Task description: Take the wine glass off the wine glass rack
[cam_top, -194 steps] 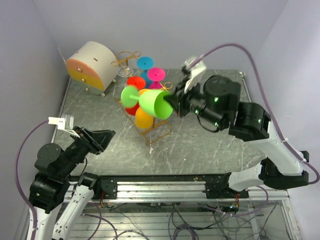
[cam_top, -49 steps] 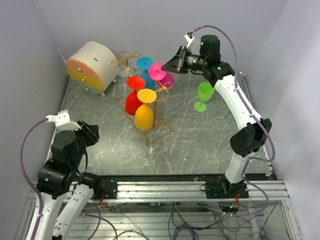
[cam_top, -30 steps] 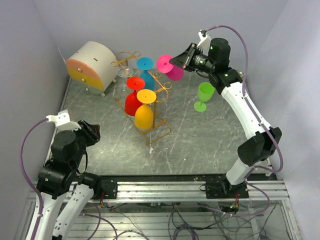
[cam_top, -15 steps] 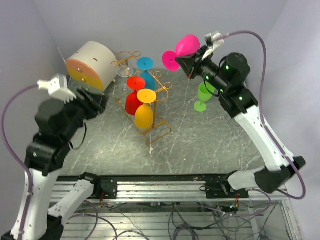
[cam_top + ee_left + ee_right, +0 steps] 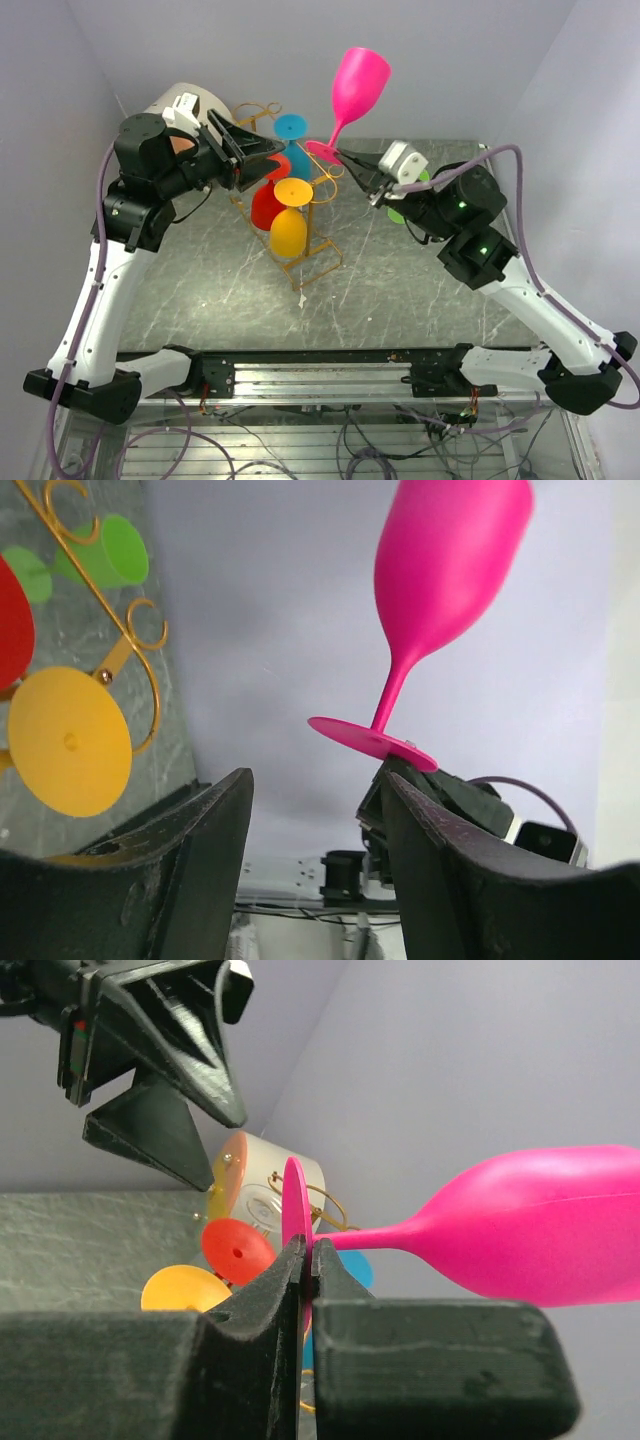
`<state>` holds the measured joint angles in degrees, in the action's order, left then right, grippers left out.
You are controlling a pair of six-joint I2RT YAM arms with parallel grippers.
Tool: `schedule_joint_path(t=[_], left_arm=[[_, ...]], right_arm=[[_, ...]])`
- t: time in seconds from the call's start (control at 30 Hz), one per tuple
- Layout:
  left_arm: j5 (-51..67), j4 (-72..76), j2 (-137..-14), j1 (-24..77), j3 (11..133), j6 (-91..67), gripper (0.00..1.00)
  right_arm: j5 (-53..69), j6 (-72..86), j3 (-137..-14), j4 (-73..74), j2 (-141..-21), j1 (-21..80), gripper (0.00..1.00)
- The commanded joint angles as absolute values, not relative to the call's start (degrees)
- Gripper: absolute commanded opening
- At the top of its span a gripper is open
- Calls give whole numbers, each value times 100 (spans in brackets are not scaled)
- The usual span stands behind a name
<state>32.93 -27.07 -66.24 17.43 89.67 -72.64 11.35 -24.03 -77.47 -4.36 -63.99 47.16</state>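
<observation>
My right gripper (image 5: 347,162) (image 5: 307,1250) is shut on the round foot of a pink wine glass (image 5: 356,88) (image 5: 530,1226) and holds it upright, high above the table, clear of the gold wire wine glass rack (image 5: 318,190) (image 5: 120,645). The pink glass also shows in the left wrist view (image 5: 445,570). Red (image 5: 266,204), yellow (image 5: 288,228) and blue (image 5: 291,130) glasses hang on the rack. My left gripper (image 5: 262,155) (image 5: 315,810) is open and empty, raised over the rack's back left, its jaws pointing at the pink glass.
A green wine glass (image 5: 396,212) (image 5: 100,562) stands on the table right of the rack, mostly hidden behind my right arm. A round white-and-orange drawer box (image 5: 190,100) sits at the back left. A clear glass (image 5: 252,1202) hangs upside down at the rack's far end.
My right gripper lifted the pink glass off the rack, raised it and turned it upright. My left arm rose from the near left corner and reached over the rack.
</observation>
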Motion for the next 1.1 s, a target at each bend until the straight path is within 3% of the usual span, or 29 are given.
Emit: schedule_joint_path(t=[0.0, 0.43, 0.73, 1.07], left_arm=[[3891, -2383, -6417, 1767, 9037, -8043, 65], [3952, -2373, -5790, 1767, 8037, -8334, 65], [3881, -2532, -5608, 1767, 7769, -8225, 60], [4102, -2080, -5610, 1767, 7553, -8202, 12]], right_arm=[[509, -3480, -7772, -651, -6554, 5165, 0], [-1540, -5474, -7075, -1828, -7037, 7046, 0], [-1773, -6275, -6443, -2523, -6934, 7541, 0], [-1883, -6296, -6351, -2379, -6932, 7703, 0]])
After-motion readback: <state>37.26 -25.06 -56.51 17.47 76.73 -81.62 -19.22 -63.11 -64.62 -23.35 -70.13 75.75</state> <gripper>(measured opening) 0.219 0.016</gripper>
